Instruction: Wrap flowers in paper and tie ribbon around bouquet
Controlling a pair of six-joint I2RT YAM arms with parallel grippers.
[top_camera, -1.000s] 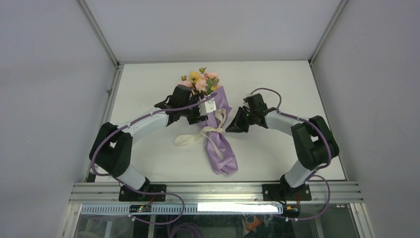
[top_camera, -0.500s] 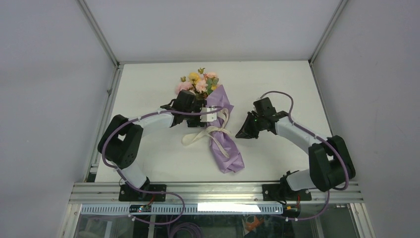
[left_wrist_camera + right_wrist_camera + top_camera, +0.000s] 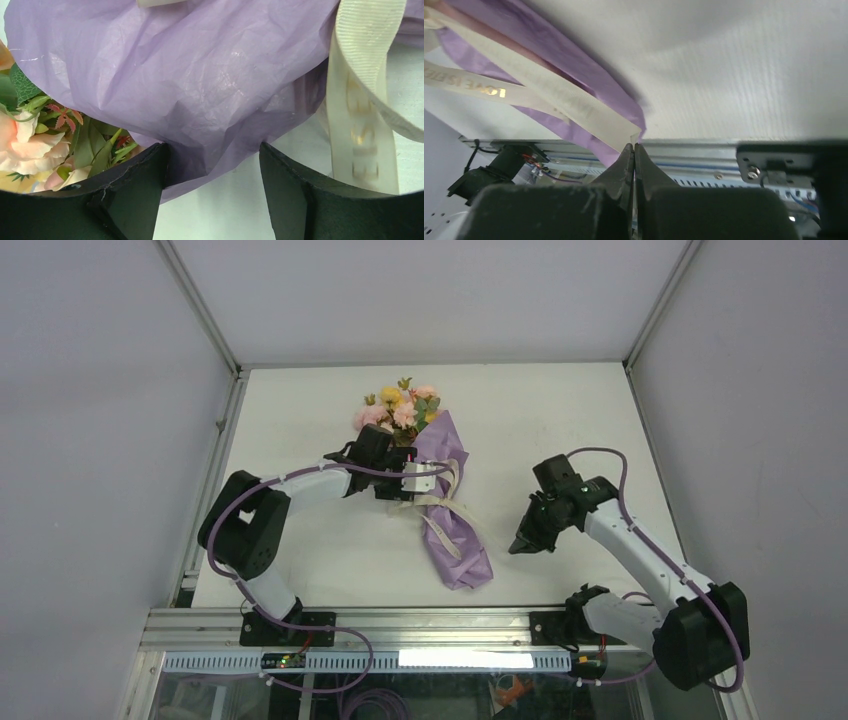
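Lilac paper (image 3: 200,75) bulges into the gap between the left gripper's (image 3: 212,150) wide-spread fingers, which clamp nothing. Pink and yellow flowers (image 3: 30,145) crowd just left of that fold. The bouquet (image 3: 447,525) lies flat on the table, blooms at its far end, with the left gripper against its left flank just below them. A cream ribbon (image 3: 549,97) leads from the bouquet's waist rightward to the right gripper (image 3: 634,147), whose fingers are pressed together, pinching the ribbon's end, apart from the bouquet. A white table (image 3: 560,410) lies beneath the bouquet, an aluminium rail (image 3: 430,625) nearer than it, and grey walls (image 3: 80,440) around.
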